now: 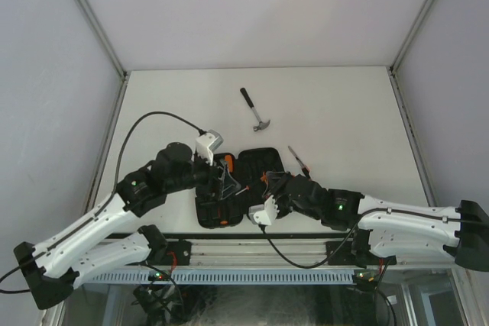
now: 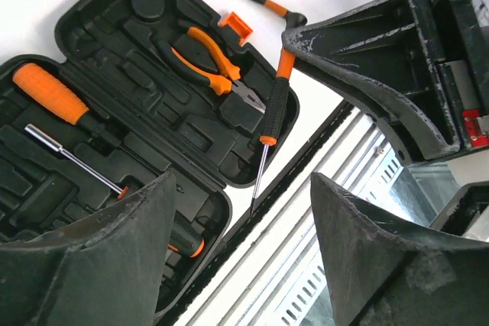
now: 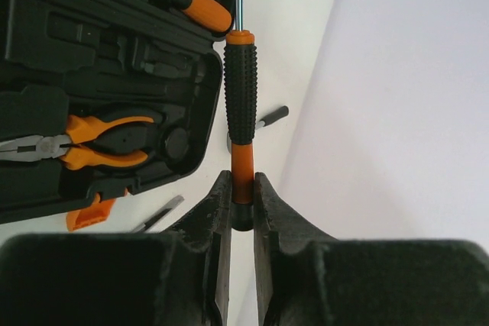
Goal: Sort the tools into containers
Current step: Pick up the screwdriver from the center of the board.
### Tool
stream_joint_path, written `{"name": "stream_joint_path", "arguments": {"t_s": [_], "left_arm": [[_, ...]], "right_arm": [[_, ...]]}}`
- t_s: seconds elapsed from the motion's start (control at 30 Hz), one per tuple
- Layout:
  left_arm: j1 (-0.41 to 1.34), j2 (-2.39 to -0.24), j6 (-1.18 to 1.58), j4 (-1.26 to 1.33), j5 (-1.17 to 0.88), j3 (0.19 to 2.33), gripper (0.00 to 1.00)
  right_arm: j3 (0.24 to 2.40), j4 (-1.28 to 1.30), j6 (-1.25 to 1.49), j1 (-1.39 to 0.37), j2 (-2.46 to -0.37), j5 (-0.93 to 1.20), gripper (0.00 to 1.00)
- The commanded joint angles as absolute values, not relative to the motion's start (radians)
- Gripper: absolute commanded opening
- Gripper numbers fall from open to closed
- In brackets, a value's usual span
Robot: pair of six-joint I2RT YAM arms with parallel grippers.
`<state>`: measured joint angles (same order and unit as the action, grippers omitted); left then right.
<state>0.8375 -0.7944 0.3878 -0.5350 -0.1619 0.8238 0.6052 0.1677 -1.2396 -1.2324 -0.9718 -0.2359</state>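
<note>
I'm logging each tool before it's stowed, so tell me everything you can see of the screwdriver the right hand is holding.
The screwdriver has a black ribbed grip that looks like rubber, orange collars at both ends and a slim steel shaft. The right hand is shut on its orange butt end, holding it over the open tool case, with the shaft pointing away from the hand. Whether the shaft touches the case rim cannot be told.

No readable text, labels, numbers anywhere.
</note>
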Motion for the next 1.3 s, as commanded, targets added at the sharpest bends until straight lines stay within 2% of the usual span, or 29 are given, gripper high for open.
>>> {"name": "stream_joint_path", "arguments": {"t_s": [0.0,0.33,0.5,0.7,0.97,1.13,1.27], "left_arm": [[0.858,-0.835,0.368,-0.492,-0.205,0.828,0.73],[0.898,-0.927,0.347,-0.509,-0.276,0.834,0.58],[0.902,-0.939,0.342,-0.51,-0.263,0.835,0.56],[0.903,-0.961,0.335,-0.504,-0.27,0.848,0.43],[0.904,-0.968,0.323,-0.509,-0.273,0.839,0.36],[0.904,-0.974,0.321,-0.509,-0.278,0.841,0.2],[0.904,-0.976,0.319,-0.51,-0.278,0.846,0.16]], "right_arm": [[0.652,0.117,-1.304,-1.239,-0.974,-0.259,0.0],[0.653,0.103,-1.317,-1.248,-0.977,-0.271,0.0],[0.652,0.109,-1.324,-1.258,-0.971,-0.264,0.0],[0.652,0.098,-1.323,-1.269,-0.978,-0.264,0.0],[0.652,0.092,-1.321,-1.269,-0.957,-0.268,0.0],[0.652,0.102,-1.324,-1.27,-0.957,-0.267,0.0],[0.653,0.104,-1.321,-1.272,-0.957,-0.269,0.0]]}}
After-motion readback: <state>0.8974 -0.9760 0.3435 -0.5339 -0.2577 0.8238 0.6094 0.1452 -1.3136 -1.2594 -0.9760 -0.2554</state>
